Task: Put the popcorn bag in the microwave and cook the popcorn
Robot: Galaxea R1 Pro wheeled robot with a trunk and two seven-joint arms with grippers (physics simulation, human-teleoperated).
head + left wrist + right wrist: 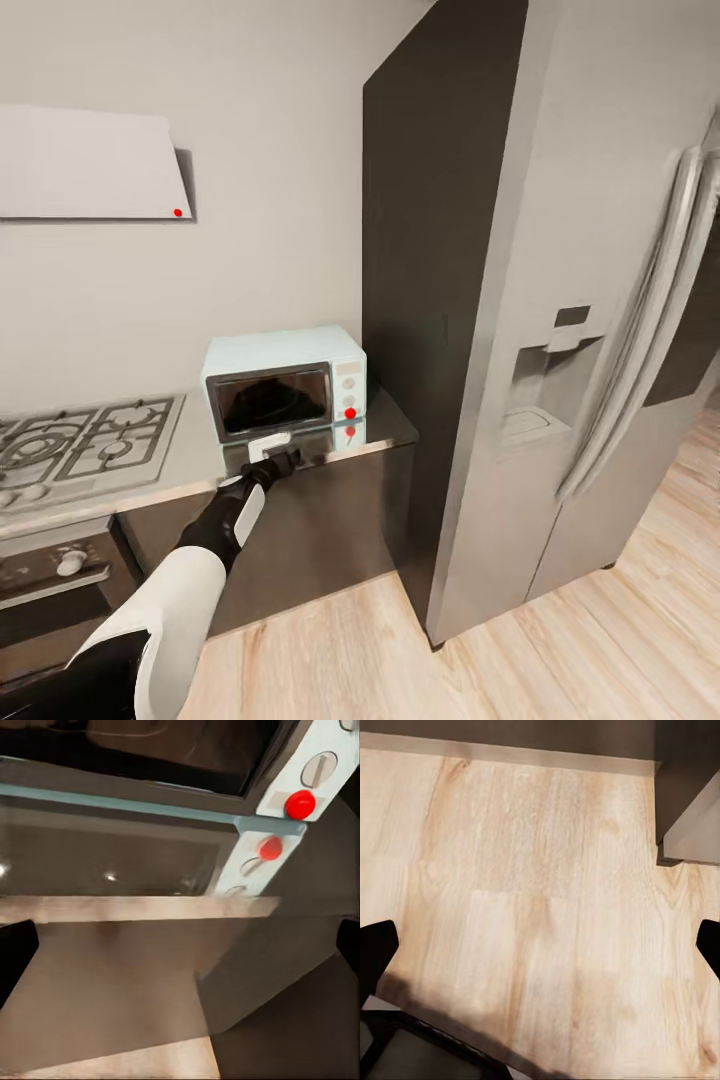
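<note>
**Left arm reaches to the counter edge below the microwave**

The microwave (285, 383) sits on a glossy countertop (390, 425) against the grey wall, its dark glass door closed and a red button (350, 412) low on its white control panel. The slab mirrors the microwave's lower front, red button included. A gas hob (85, 440) lies to its left, a tall steel fridge (560, 300) stands to its right, and a white slanted hood (90, 165) hangs on the wall above the hob.

The left gripper (277, 462) is stretched out to the counter's front edge, just below the microwave door. In the left wrist view its 2 dark fingertips (15, 952) sit far apart at the frame's sides with nothing between them, so the pincer is spread wide; ahead is the microwave's bottom edge (150, 806).

In the right wrist view the right gripper's fingertips (376, 945) are likewise wide apart and empty, over the pale wooden floor (540, 915)
</note>
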